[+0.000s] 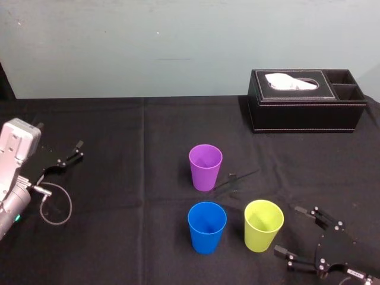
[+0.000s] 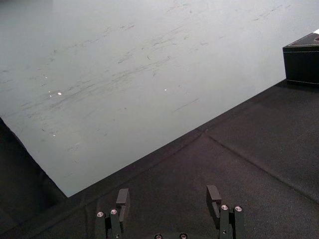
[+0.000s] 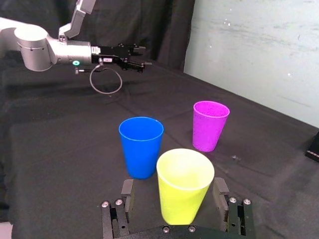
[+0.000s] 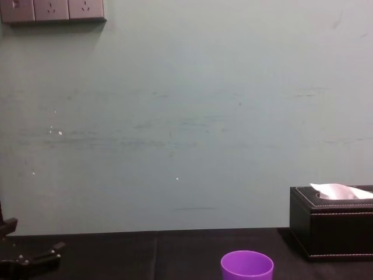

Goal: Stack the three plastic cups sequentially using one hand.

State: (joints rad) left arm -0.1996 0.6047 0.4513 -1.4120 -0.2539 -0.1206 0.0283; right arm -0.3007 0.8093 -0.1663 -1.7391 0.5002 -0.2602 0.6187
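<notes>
On the black tablecloth [image 1: 119, 249], head view, three cups stand upright, mouths up, none nested. The purple cup [image 1: 205, 167] sits mid-table. The blue cup [image 1: 206, 227] is at 6 o'clock from it, near but apart. The yellow-green cup [image 1: 263, 225] is at 3 o'clock from the blue one, just beside it with a small gap.

The right gripper [image 1: 286, 230] is low over the cloth at 3 o'clock from the yellow-green cup, its mouth turned toward the cup. The jaws are spread wide and grasp nothing. In the right wrist view the yellow-green cup [image 3: 185, 185] stands centred in front of the two fingers [image 3: 127, 191]. I cannot tell whether the tips already flank its wall, and no contact is visible. The blue cup [image 3: 141, 146] and purple cup [image 3: 210, 125] stand farther off, beyond it.

The left gripper [image 1: 77, 151] is parked at 9 o'clock from the purple cup, well apart from all the cups. Its fingers [image 2: 122, 199] are parted with nothing between them in the left wrist view.

A black tissue box [image 1: 306, 101] rests at 2 o'clock from the purple cup, near the wall, with white tissue showing at its top slot. The chest view catches the purple cup's rim [image 4: 247, 265] at 8 o'clock from the box.
</notes>
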